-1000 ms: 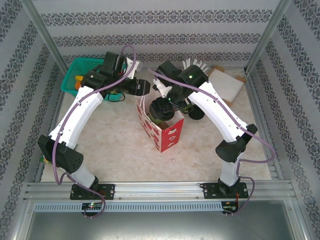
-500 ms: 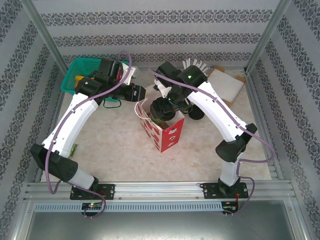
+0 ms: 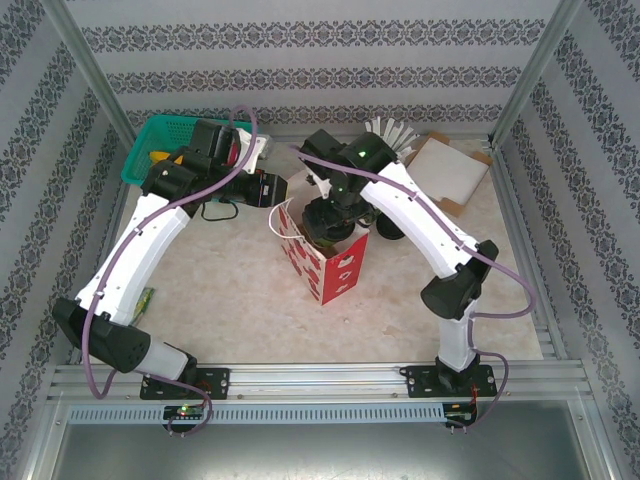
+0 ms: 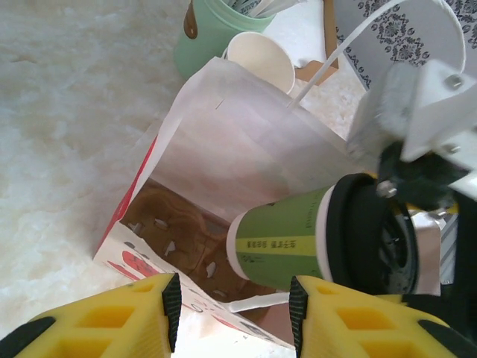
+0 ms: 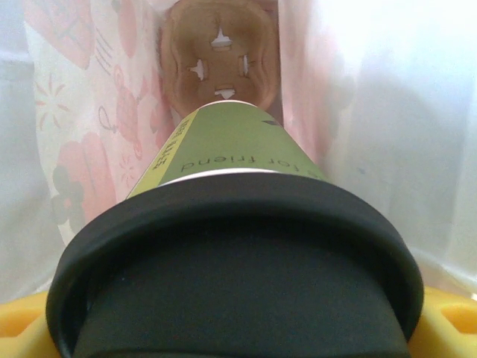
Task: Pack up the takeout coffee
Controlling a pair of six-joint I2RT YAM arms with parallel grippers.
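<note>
The takeout coffee (image 4: pixel 283 242), a green paper cup with a black lid (image 5: pixel 231 276), hangs tilted inside the mouth of the red-and-white paper bag (image 3: pixel 335 265). My right gripper (image 3: pixel 328 215) is shut on its lid end, with yellow fingers at the bottom corners of the right wrist view. A brown cardboard cup tray (image 5: pixel 220 60) lies at the bag's bottom, below the cup. My left gripper (image 4: pixel 231 306) hovers at the bag's back left rim, its jaws apart. A white handle strip (image 4: pixel 257 301) crosses the gap, and nothing is clamped.
A pale green holder (image 4: pixel 209 33) and a cream paper cup (image 4: pixel 261 60) stand just behind the bag (image 4: pixel 238 142). A teal basket (image 3: pixel 160 150) sits at the back left. At the back right lies an open cardboard box (image 3: pixel 445 170).
My left arm has drawn back to the left and its jaws have narrowed. The right arm has shifted slightly over the bag with the cup in its grip.
</note>
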